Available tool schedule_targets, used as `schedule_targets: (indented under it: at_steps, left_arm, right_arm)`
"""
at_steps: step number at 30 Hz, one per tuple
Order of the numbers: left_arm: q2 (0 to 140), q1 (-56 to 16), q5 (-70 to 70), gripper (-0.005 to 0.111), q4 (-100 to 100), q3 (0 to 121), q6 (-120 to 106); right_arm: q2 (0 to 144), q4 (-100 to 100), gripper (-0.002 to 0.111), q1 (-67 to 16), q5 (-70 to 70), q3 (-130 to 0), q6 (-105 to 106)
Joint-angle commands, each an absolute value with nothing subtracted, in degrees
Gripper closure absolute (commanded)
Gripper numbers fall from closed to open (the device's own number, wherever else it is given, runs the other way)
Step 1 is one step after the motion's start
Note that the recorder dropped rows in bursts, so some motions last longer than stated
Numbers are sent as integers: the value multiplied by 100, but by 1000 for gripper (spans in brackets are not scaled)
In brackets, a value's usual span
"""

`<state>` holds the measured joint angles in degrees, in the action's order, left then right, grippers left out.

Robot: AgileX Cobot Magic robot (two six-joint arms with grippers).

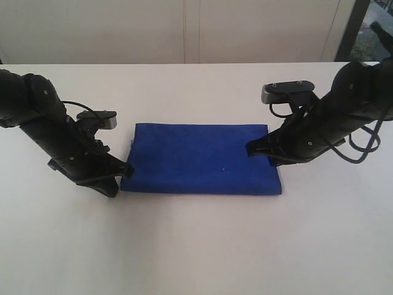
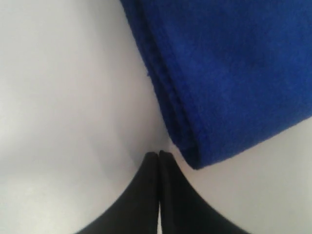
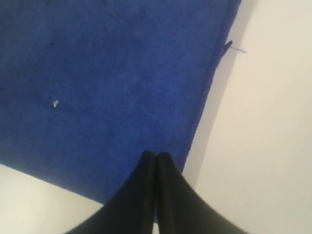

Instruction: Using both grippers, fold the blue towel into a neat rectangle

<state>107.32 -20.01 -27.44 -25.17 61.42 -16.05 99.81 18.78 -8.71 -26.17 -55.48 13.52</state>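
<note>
The blue towel (image 1: 199,158) lies flat in the middle of the white table as a folded rectangle with stacked layers along its left side. My left gripper (image 1: 126,169) is low at the towel's near left corner, just off the cloth. In the left wrist view its tips (image 2: 159,154) are pressed together on bare table beside the towel (image 2: 234,68). My right gripper (image 1: 252,149) is at the towel's right edge. In the right wrist view it (image 3: 156,154) is shut over the towel (image 3: 112,73) near its border, with nothing between the jaws. A loose thread (image 3: 229,46) sticks out partway along that edge.
The white table (image 1: 196,246) spreads wide around the towel. A pale wall (image 1: 184,31) stands behind the table's far edge, and a dark window (image 1: 371,27) is at the far right. Black cables (image 1: 362,144) hang off the right arm. A white speck (image 3: 55,103) sits on the cloth.
</note>
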Motion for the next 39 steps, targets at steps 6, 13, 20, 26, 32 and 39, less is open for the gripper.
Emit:
schedule_targets:
  at_steps: [6,13,20,26,32,39]
  left_arm:
    - [10746,-2020,-2759,107,-2717,6065,-1674]
    - [10746,-2180,-2819,107,-2896,6065,-2057]
    - [10746,-2191,-2881,107,-2885,6065,-2057]
    - [10746,-2191,-3032,107,-2858,6065,-2190]
    - [10746,-2180,-2957,107,-2224,6065,-1952]
    - [10746,-2180,-2957,107,-957,6065,-959]
  right_arm:
    - [9827,1808,108,-855,-2564,-5539,1386]
    - [9827,1808,108,-855,-2536,-5539,1384]
    - [9827,1808,108,-855,-2525,-5539,1384]
    - [9827,1808,108,-855,-2525,-5539,1384]
    - [10090,1824,108,-855,-2876,-5527,1384]
    - [10460,1703,108,-866,-2906,-5527,1388]
